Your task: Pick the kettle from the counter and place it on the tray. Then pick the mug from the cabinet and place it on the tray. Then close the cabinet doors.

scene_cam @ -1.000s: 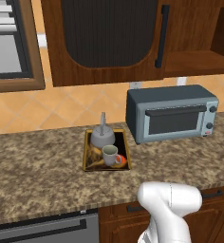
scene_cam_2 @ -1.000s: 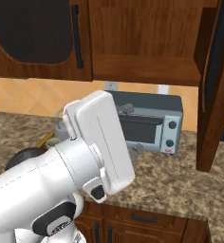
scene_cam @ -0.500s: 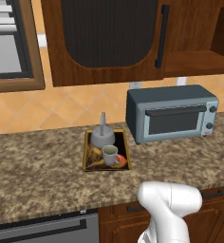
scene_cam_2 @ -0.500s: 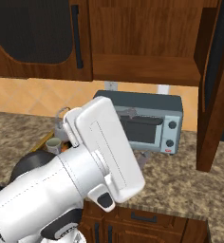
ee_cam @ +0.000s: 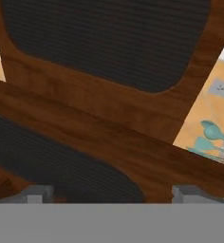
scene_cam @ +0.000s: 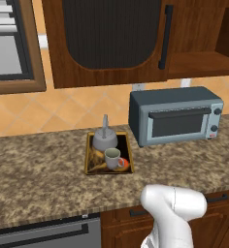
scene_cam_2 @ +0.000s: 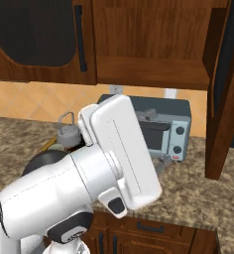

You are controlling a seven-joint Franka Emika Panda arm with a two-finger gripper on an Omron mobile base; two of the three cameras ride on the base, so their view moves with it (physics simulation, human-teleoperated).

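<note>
The grey kettle [scene_cam: 105, 139] and the pale mug [scene_cam: 112, 158] stand together on the dark tray [scene_cam: 90, 162] on the granite counter [scene_cam: 39, 179]. The kettle [scene_cam_2: 67, 132] peeks out behind my arm in the right base view. The cabinet's left door [scene_cam: 111, 38] is shut, and its shelf [scene_cam: 201, 63] shows open beside it. The right door [scene_cam_2: 227, 94] stands swung out. In the hand view my gripper [ee_cam: 113, 194] is open, nothing between its fingertips [ee_cam: 38, 192], close to a door's ribbed panel [ee_cam: 104, 42] and wooden frame [ee_cam: 109, 137].
A blue-grey toaster oven [scene_cam: 174, 115] sits on the counter right of the tray, under the cabinet. My arm's large white link [scene_cam_2: 119, 149] blocks the middle of the right base view. Teal utensils [ee_cam: 213, 135] and a wall outlet [ee_cam: 222, 88] show past the door's edge.
My arm's white link has swung to the right in the right base view. Kettle, mug, tray and doors have not moved.
</note>
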